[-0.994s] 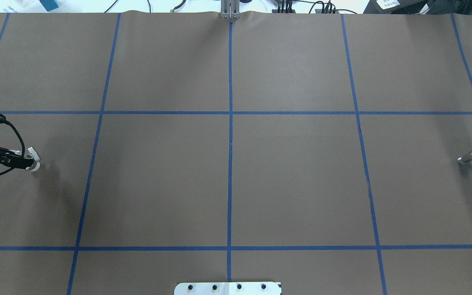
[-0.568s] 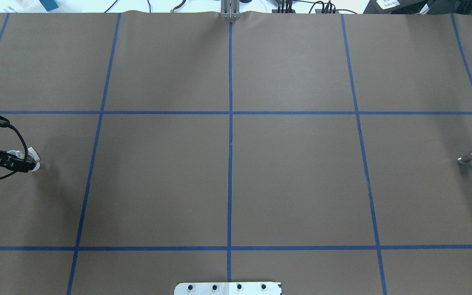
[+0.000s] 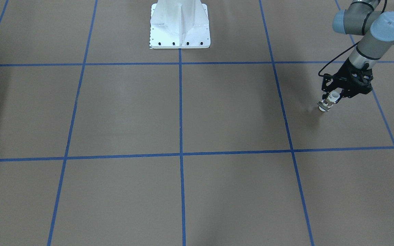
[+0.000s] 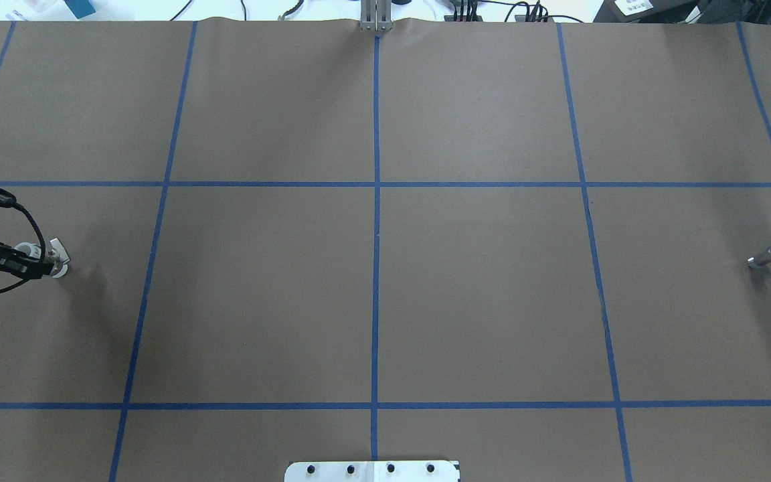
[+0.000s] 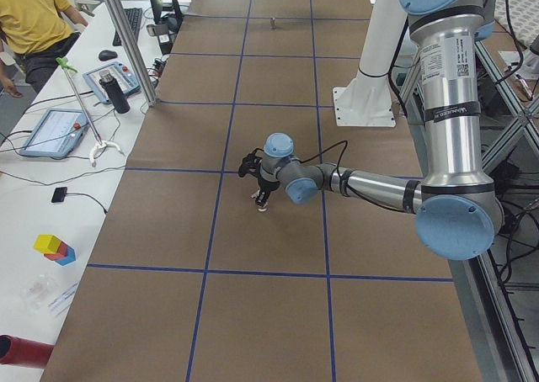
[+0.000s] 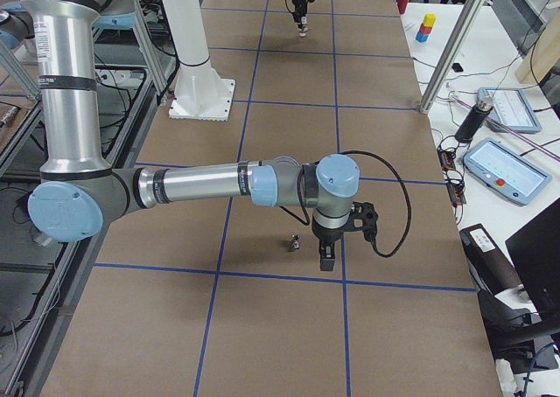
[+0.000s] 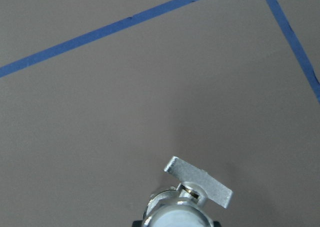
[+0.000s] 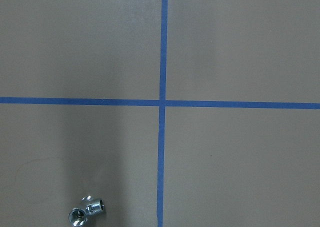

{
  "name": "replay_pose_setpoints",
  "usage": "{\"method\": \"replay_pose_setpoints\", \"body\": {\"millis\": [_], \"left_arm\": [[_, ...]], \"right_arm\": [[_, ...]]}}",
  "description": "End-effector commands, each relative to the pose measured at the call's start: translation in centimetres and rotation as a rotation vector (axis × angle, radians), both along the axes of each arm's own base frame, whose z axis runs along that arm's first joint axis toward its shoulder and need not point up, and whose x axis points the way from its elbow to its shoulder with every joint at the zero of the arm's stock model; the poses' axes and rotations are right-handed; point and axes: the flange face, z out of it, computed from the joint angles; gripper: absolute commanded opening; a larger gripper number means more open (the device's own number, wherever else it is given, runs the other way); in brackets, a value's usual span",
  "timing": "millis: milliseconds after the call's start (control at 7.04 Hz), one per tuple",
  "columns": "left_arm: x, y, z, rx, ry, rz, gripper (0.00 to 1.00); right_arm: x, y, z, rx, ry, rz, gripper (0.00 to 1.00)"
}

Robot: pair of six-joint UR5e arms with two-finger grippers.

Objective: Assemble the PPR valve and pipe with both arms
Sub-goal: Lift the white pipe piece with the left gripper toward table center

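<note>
The PPR valve [image 3: 326, 104] is white with a metal band and a flat lever. It stands tilted between the fingers of my left gripper [image 3: 333, 98], its lower end at the brown table cover. In the overhead view the left gripper [image 4: 31, 262] is at the far left edge, shut on the valve [image 4: 57, 262]. The left wrist view shows the valve [image 7: 187, 207] and its lever [image 7: 200, 182] close up. The silver pipe [image 4: 765, 257] lies alone at the far right, and shows in the right wrist view [image 8: 86, 212]. My right gripper [image 6: 325, 257] hovers beside the pipe [image 6: 295, 241]; I cannot tell whether it is open or shut.
Blue tape lines [image 4: 376, 201] split the brown cover into squares. The white bolted pedestal base [image 3: 180, 27] stands at the robot's side. A person and side tables with tablets [image 5: 55, 131] are beyond the table's far edge.
My left gripper has closed on the valve, whose upper white ring now shows more. The pipe has not moved.
</note>
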Motion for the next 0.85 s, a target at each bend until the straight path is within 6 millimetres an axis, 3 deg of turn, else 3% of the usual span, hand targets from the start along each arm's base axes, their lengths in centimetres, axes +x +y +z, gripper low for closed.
{"method": "replay_pose_setpoints", "body": {"millis": [0, 142, 426, 568, 710], "left_arm": [[1.1, -1.4, -4.5, -0.016, 0.019, -0.003, 0.0], [2.2, -2.8, -9.0, -0.058, 0.016, -0.034, 0.0], [6.3, -6.1, -17.8, -0.145, 0.083, -0.132, 0.0], [10.0, -6.0, -22.4, -0.2, 0.114, -0.156, 0.0], [15.7, -4.4, -27.2, -0.225, 0.099, -0.178, 0.0]], "right_arm": [[0.0, 0.0, -0.1, 0.001, -0.002, 0.001, 1.0], [0.0, 0.0, -0.1, 0.001, -0.002, 0.001, 1.0], [0.0, 0.1, 0.0, -0.002, -0.002, 0.001, 1.0], [0.0, 0.3, 0.2, -0.005, -0.002, 0.001, 1.0], [0.0, 0.3, 0.3, -0.006, -0.002, 0.0, 1.0]]}}
